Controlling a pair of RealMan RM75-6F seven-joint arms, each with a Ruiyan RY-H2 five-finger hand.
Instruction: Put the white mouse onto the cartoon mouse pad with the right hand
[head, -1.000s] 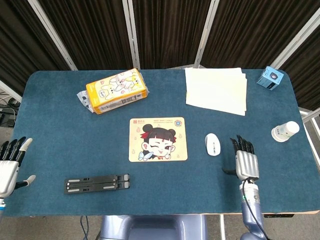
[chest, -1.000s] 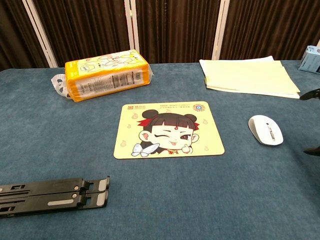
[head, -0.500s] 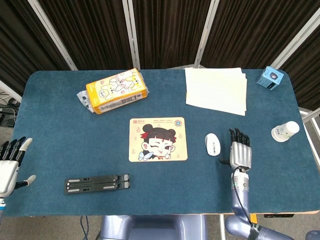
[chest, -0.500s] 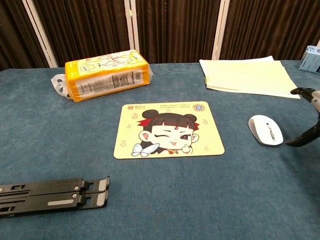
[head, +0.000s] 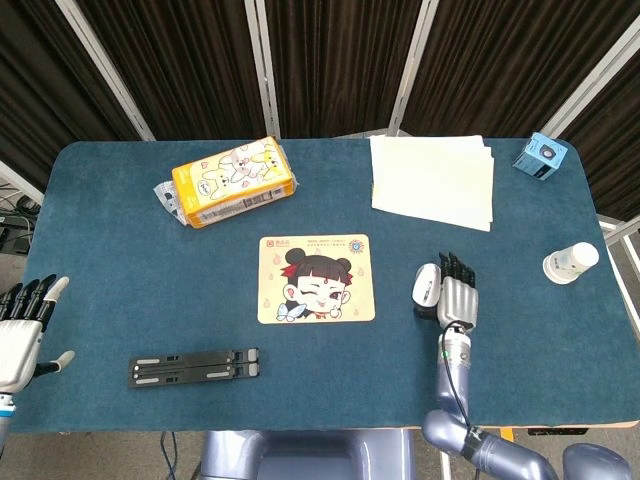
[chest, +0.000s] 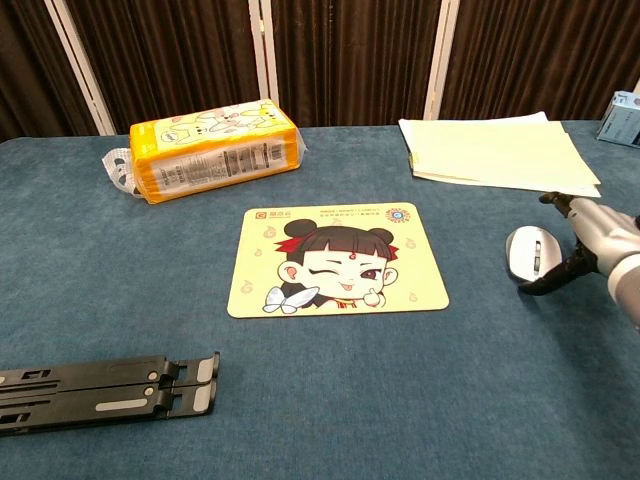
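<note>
At the far left, over the table edge, the left hand hangs with its fingers spread apart and nothing in them; only the head view shows it. On the blue table near the front left lies a black folded stand, flat and long. Behind it, toward the back, sits an orange tissue pack printed with cartoon rabbits, turned at a slight angle. In the middle of the table lies the pad, pale yellow with a winking cartoon girl on it, and nothing rests on it. Behind and to the right of the pad is a stack of pale paper. Right of the pad, on the bare cloth and apart from the pad's edge, lies the mouse, white with a grey wheel strip. The right hand is right against the mouse's right side, palm down, its fingers pointing forward beside it and its thumb low beside the near end in the chest view; whether the fingers actually grip the mouse cannot be told. Further right stand a white bottle near the table edge and a small blue box at the back corner.
</note>
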